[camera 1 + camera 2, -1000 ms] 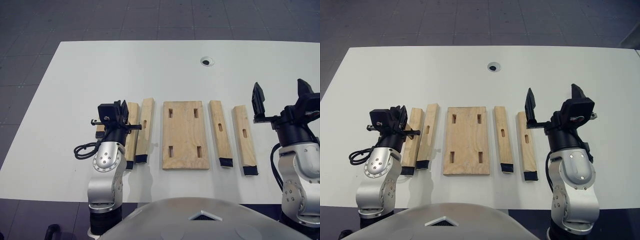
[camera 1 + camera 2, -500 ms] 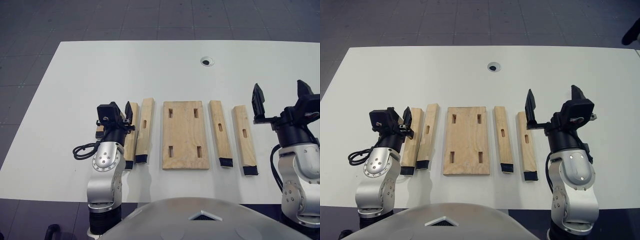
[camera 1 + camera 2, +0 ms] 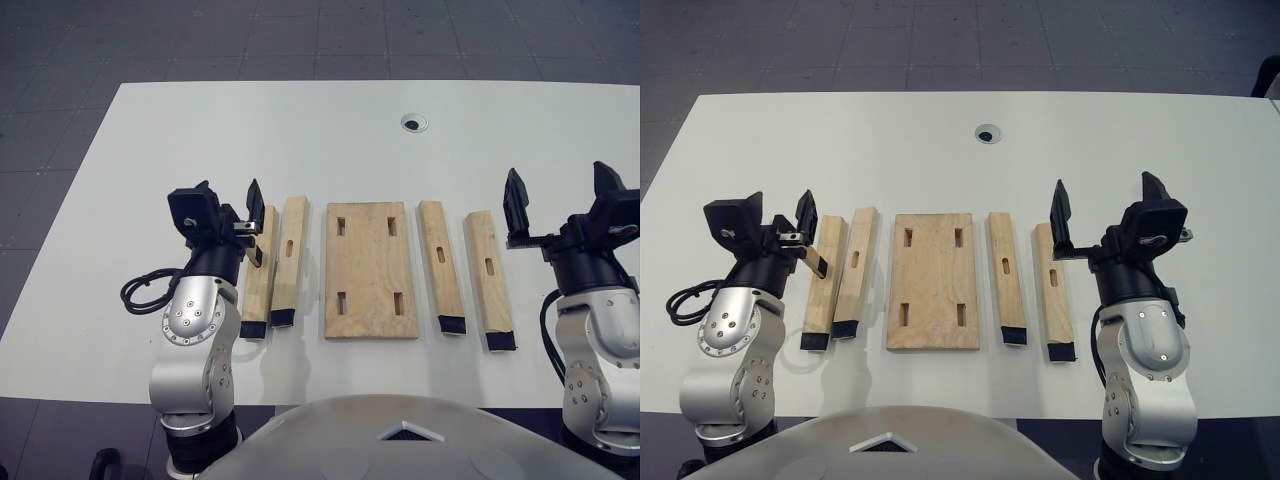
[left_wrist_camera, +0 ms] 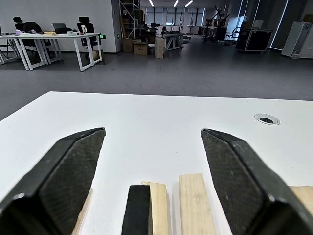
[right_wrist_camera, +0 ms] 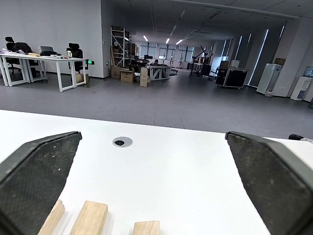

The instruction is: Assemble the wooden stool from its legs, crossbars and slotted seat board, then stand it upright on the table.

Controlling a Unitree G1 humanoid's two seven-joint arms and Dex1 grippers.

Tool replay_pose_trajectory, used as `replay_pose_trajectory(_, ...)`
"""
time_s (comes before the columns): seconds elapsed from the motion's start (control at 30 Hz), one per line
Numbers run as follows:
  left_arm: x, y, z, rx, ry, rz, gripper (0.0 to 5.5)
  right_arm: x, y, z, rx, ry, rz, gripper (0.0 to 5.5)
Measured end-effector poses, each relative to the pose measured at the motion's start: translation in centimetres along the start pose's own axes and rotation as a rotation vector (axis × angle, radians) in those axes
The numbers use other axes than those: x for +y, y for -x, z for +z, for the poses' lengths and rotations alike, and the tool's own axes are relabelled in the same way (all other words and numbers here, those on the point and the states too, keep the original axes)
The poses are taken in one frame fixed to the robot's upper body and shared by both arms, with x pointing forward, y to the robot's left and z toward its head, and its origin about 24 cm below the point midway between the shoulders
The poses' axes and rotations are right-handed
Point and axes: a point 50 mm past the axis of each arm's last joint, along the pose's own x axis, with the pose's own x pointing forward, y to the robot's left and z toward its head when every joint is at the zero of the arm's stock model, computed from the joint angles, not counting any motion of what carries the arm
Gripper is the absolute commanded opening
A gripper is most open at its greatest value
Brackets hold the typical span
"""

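Observation:
The slotted seat board (image 3: 371,270) lies flat at the table's middle. Two wooden legs (image 3: 260,272) (image 3: 288,260) lie side by side to its left, and two more (image 3: 441,265) (image 3: 488,280) to its right, all with a dark near end. My left gripper (image 3: 222,208) hovers open over the far end of the leftmost leg, holding nothing; its pads (image 4: 73,171) frame the leg ends (image 4: 195,205). A short wooden piece (image 3: 816,262) shows just under it. My right gripper (image 3: 560,195) stands open and holds nothing, to the right of the rightmost leg.
A round cable hole (image 3: 414,122) sits in the white table (image 3: 200,130) toward the far side. A black cable loop (image 3: 140,295) lies beside my left arm. Bare table surface stretches beyond the wooden parts.
My left gripper has opened wide and its arm has risen a little. The right arm and the wooden parts have stayed in place.

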Motion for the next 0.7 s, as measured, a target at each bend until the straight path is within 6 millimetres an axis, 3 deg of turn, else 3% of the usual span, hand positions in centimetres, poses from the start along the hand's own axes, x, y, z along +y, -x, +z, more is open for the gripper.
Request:
replay_pose_trajectory(0.3, 0.5, -2.3, 4.6, -0.156, 0.019, -0.076, 3.65, 0.0, -0.2, -0.5, 0.019, -0.003, -0.001, 5.5)
replay_pose_trajectory(0.47, 0.3, -4.3, 4.7, -0.113, 0.064, -0.141, 3.65, 0.1, -0.4, -0.6, 0.012, -0.001, 0.004, 5.5)
replay_pose_trajectory(0.7, -0.4, -4.9, 3.5, -0.031, 0.099, -0.186, 3.65, 0.2, -0.4, -0.5, 0.005, -0.001, 0.006, 5.5)
